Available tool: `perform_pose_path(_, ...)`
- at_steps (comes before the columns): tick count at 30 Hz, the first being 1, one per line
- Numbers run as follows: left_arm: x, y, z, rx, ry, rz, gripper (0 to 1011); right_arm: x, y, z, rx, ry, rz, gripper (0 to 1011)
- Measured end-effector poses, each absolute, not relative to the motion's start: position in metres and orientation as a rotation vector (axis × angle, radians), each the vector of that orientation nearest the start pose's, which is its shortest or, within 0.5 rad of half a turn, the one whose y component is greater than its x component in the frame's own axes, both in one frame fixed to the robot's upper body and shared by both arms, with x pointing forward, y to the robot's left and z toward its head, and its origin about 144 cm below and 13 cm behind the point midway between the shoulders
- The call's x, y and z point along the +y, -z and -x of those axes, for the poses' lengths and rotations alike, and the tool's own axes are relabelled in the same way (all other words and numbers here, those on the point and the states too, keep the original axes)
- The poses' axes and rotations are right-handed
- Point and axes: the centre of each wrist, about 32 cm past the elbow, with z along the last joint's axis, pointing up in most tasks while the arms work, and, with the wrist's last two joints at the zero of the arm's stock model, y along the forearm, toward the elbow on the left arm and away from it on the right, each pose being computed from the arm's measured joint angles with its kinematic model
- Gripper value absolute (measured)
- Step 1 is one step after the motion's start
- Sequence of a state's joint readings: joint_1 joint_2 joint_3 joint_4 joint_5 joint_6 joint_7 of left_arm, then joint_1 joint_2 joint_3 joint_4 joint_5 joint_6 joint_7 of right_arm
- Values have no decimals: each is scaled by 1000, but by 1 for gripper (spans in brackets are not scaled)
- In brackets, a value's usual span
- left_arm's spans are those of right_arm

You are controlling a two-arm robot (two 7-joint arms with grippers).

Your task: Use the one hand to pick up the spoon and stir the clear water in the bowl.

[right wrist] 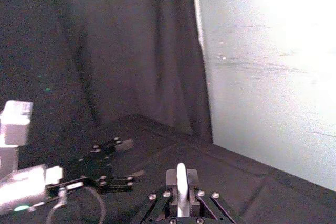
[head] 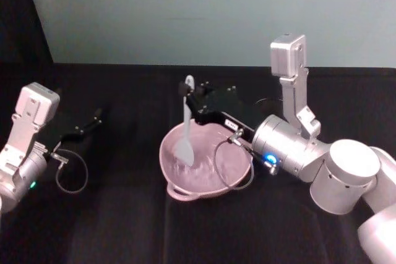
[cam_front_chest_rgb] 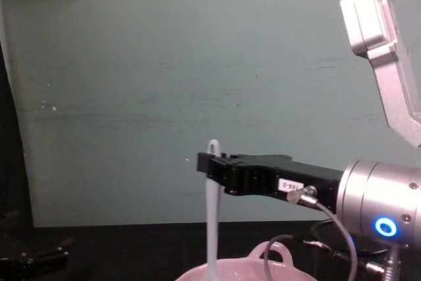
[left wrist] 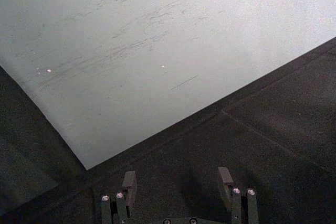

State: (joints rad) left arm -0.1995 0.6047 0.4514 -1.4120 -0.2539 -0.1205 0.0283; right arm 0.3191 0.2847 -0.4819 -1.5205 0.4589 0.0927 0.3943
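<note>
A pale pink bowl (head: 207,180) with a small loop handle sits mid-table. The white spoon (head: 185,143) stands nearly upright, its scoop down inside the bowl. My right gripper (head: 189,100) reaches in from the right above the bowl's far rim, shut on the upper part of the spoon's handle. In the chest view the right gripper (cam_front_chest_rgb: 212,162) clamps the spoon (cam_front_chest_rgb: 212,228) above the bowl (cam_front_chest_rgb: 263,264). The right wrist view shows the spoon's handle (right wrist: 181,179) between the fingers. My left gripper (head: 93,122) hovers far left over the table, open and holding nothing.
Black cloth covers the table, with a pale wall behind. A grey cable (head: 226,165) loops from my right wrist over the bowl's right side. The left gripper's fingers (left wrist: 128,184) hover over bare cloth. The left gripper (right wrist: 105,166) lies well apart from the bowl.
</note>
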Motion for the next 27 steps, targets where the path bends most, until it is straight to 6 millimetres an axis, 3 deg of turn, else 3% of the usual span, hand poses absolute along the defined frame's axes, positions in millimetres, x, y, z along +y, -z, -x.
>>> perform_pose_path(7, 310, -1140, -489, -285, -1248, -304, 1011, -191, -1205, -526, 14, 801, -66, 121)
perform_pose_path(15, 310, -1140, -489, -285, -1248, -304, 1011, -222, -1210, -520, -19, 872, -47, 121)
perform_pose_path(22, 310, -1140, -489, -285, -1248, -305, 1011, -225, -1212, -506, -34, 859, -28, 121)
perform_pose_path(27, 310, -1140, -489, -285, -1248, -304, 1011, -214, -1212, -494, -43, 810, -24, 121)
